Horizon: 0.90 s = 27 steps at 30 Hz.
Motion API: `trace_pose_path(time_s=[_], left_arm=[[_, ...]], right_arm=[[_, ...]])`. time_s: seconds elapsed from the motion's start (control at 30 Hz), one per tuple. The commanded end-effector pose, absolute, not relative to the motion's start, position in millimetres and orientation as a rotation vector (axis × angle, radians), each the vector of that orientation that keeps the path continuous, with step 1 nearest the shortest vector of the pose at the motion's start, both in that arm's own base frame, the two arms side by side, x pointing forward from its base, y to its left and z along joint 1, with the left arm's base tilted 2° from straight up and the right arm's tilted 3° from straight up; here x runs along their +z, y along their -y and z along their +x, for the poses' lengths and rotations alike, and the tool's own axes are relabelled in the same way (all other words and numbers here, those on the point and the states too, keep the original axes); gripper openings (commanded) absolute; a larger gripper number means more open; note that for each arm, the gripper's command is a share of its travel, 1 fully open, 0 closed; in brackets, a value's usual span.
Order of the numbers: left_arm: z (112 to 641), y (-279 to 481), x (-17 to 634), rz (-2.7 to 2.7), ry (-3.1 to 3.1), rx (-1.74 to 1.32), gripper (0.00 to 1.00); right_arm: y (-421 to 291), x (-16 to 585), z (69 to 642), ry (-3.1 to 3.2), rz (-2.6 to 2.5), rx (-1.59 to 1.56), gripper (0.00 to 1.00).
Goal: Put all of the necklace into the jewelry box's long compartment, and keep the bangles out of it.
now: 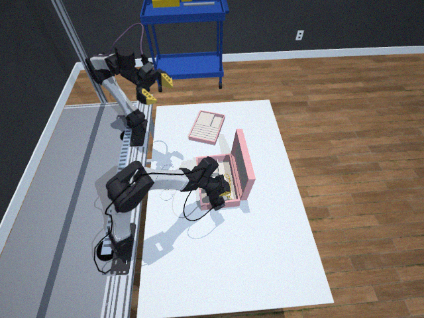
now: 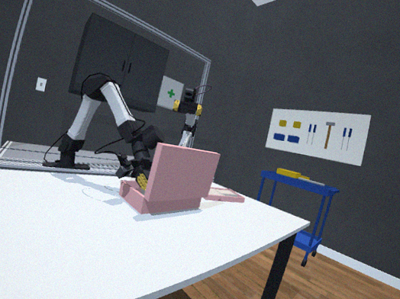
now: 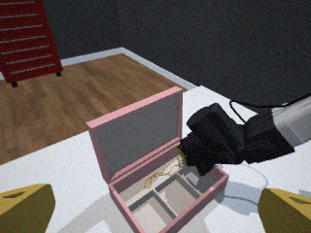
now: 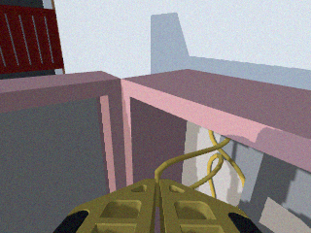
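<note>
The pink jewelry box [image 1: 233, 203] [image 2: 174, 205] [image 3: 201, 205] stands with its lid up. Its long compartment [image 3: 131, 193] runs beside the hinge. The gold necklace [image 3: 147, 181] [image 4: 194, 152] lies partly in loops along that compartment. One end rises to my right gripper [image 1: 225, 194] [image 2: 141, 182] [image 4: 157, 183], which is shut on it, low at the box's end next to the lid. My left gripper [image 1: 159, 91] [image 2: 187, 107] is open and empty, high behind the table edge. A thin bangle [image 1: 166, 200] lies left of the box; the other bangles are hard to make out among shadows.
A pink divided tray [image 1: 201, 140] [image 2: 225, 199] lies on the table beyond the box. The upright lid [image 1: 252, 186] [image 2: 183, 177] walls off the box's far side. The right arm [image 1: 167, 178] reaches low over the box's divided side.
</note>
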State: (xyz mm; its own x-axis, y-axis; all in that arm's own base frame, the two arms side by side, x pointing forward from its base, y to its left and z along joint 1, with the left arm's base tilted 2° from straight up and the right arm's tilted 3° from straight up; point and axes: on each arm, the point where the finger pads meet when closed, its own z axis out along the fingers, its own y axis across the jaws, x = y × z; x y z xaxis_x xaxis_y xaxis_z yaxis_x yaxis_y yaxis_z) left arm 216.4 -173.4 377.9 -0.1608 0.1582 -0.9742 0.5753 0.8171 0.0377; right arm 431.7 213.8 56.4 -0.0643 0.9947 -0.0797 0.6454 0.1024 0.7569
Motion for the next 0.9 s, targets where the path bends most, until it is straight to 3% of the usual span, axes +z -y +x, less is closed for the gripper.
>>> trace_pose_path(time_s=[0.0,0.13,0.23,0.43,0.47,0.53,0.6,0.87], left_arm=[[216,168,395,0.537,-1.688,-0.411,1.0],[216,168,395,0.537,-1.688,-0.411,1.0],[216,168,395,0.537,-1.688,-0.411,1.0],[216,168,395,0.537,-1.688,-0.411,1.0],[216,168,395,0.537,-1.688,-0.411,1.0],[216,168,395,0.537,-1.688,-0.411,1.0],[216,168,395,0.537,-1.688,-0.411,1.0],[216,168,395,0.537,-1.688,-0.411,1.0]], right_arm=[[-227,70,441,-1.764,1.567,0.839,0.0],[-228,77,442,-1.753,1.564,0.858,0.0],[-227,85,441,-1.743,1.561,0.875,0.32],[-220,90,418,-1.748,1.579,0.828,0.32],[-220,90,416,-1.744,1.578,0.834,0.43],[-220,90,416,-1.744,1.578,0.834,0.43],[-218,92,409,-1.749,1.579,0.825,0.65],[-213,129,353,-1.753,1.579,0.815,0.65]])
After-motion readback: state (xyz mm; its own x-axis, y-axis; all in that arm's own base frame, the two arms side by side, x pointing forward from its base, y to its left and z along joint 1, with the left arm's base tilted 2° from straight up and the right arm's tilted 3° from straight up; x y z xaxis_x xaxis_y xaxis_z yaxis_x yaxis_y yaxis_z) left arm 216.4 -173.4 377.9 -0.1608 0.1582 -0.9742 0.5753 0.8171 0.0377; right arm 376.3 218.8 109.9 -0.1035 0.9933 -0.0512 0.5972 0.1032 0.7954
